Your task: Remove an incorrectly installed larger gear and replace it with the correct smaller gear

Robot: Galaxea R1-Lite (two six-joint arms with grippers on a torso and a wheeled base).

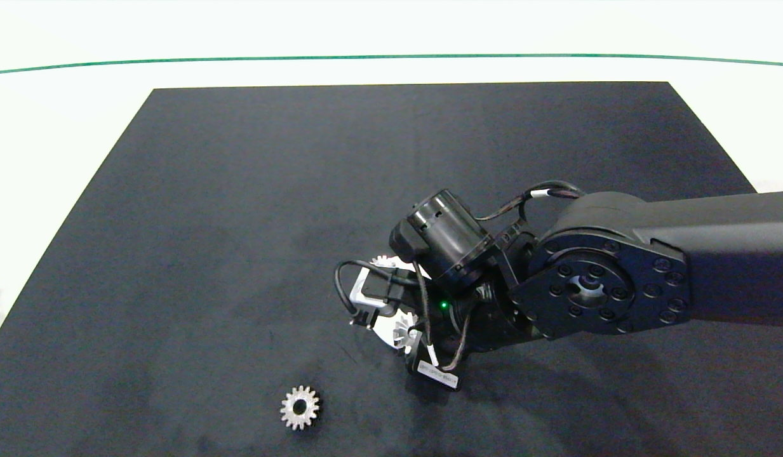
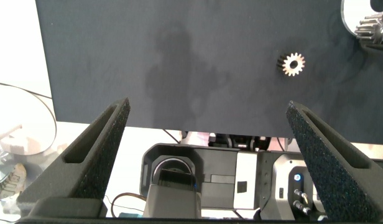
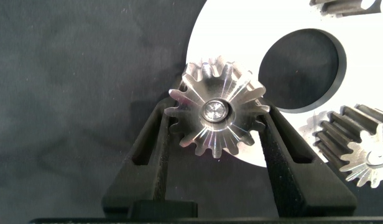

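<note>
In the right wrist view the larger gear, shiny with long pointed teeth, sits on a pin on a white round plate. My right gripper straddles it, and both fingers press against its teeth. A loose smaller gear lies flat on the black mat, near its front edge. The same smaller gear shows in the left wrist view. My left gripper hangs open and empty at the table's near edge. In the head view the right arm partly covers the larger gear.
Two blunt-toothed gears stand on the plate beside a round hole. In the head view parts of the plate and its gears peek out under the wrist. The black mat lies on a white table.
</note>
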